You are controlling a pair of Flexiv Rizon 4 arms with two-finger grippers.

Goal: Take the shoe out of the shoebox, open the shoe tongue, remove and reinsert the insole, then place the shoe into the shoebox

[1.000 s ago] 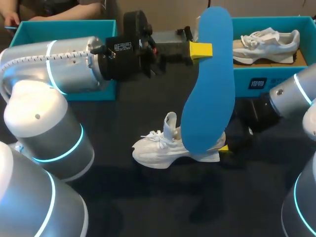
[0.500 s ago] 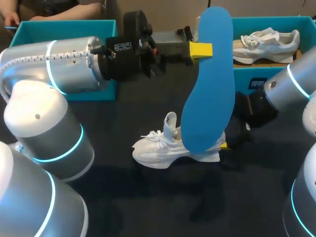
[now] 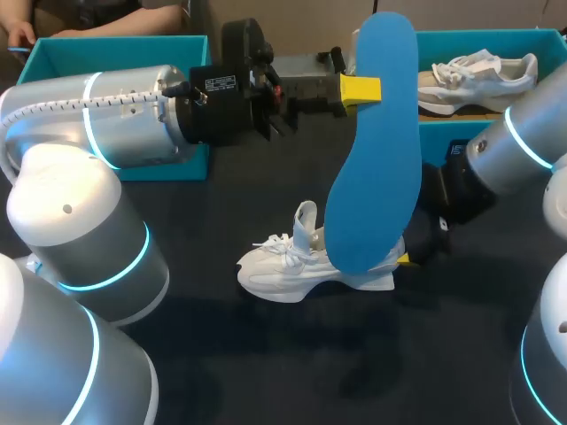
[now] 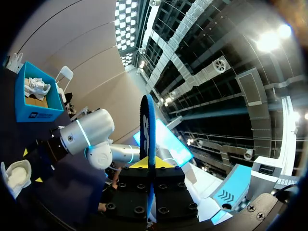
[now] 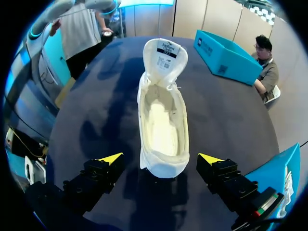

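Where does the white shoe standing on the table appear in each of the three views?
Head view: the white shoe stands mid-table, its heel partly behind the blue insole.
Left wrist view: only its heel end shows, beside the right claw's yellow tips.
Right wrist view: straight ahead of the open right claw, heel nearest.
Shared landmark: the blue shoebox holding a second shoe.

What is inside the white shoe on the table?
Only a bare cream footbed shows inside the white shoe; the blue insole is out, held by the left pincer. The toe end under the tongue is hidden.
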